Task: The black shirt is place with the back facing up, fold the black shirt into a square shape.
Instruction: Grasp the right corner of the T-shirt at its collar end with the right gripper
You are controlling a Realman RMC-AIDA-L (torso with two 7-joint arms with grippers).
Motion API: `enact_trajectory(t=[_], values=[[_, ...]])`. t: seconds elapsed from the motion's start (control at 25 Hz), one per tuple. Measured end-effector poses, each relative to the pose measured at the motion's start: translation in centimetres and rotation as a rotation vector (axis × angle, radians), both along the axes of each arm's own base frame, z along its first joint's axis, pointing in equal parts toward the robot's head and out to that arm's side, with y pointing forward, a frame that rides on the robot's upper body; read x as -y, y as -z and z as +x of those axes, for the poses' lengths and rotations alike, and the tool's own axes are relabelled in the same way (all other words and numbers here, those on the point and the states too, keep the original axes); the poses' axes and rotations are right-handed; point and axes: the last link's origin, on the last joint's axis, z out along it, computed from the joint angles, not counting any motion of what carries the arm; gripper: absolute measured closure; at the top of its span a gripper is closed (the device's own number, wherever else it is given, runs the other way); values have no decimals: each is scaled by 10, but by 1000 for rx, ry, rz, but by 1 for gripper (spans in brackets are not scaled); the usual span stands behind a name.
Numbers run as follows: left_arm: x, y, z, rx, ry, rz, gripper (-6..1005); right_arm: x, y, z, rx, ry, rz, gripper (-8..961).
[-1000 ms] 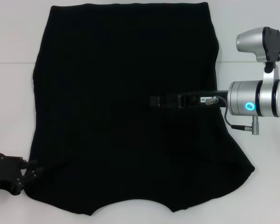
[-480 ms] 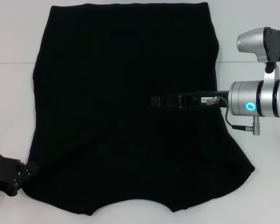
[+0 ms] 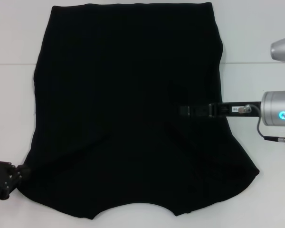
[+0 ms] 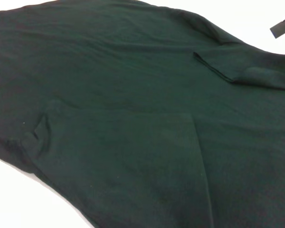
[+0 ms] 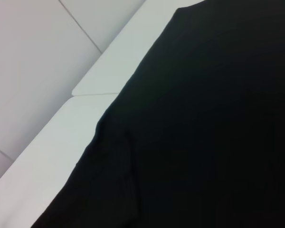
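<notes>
The black shirt (image 3: 123, 95) lies spread flat on the white table (image 3: 12, 95), plain side up, hem toward the far edge. My right gripper (image 3: 181, 110) reaches in from the right and hovers over the shirt's right-middle part, dark against the cloth. My left gripper (image 3: 20, 172) sits at the near left corner of the shirt, right at the cloth's edge. In the left wrist view the shirt (image 4: 133, 118) fills the picture with a folded-over sleeve, and the right gripper (image 4: 282, 24) shows far off. The right wrist view shows the shirt's (image 5: 218, 118) edge on the table.
White table (image 5: 61, 137) surface borders the shirt on the left, right and near sides. The table's far edge and a tiled floor (image 5: 33, 57) show in the right wrist view. The right arm's silver wrist (image 3: 278, 114) hangs over the table's right side.
The right arm has drawn back to the right, its gripper now nearer the shirt's right edge. The left gripper has slid left and toward me, partly out of the head view.
</notes>
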Motion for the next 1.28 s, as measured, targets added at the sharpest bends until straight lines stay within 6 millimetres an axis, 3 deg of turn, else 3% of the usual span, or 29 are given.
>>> enact_trajectory(t=[0.4, 0.6, 0.84, 1.04, 1.28], values=[[2, -3, -1, -4, -7, 6, 955, 12, -31, 27, -6, 81, -45, 240], [2, -3, -1, 1, -11, 8, 955, 33, -55, 58, 27, 196, -142, 253], [3, -2, -2, 7, -18, 15, 956, 53, -68, 80, 7, 268, -167, 269], [1, -2, -1, 8, -13, 16, 956, 63, -69, 91, 0, 300, -175, 282], [-2, -1, 1, 8, -7, 15, 955, 66, -51, 89, 32, 294, -213, 298]])
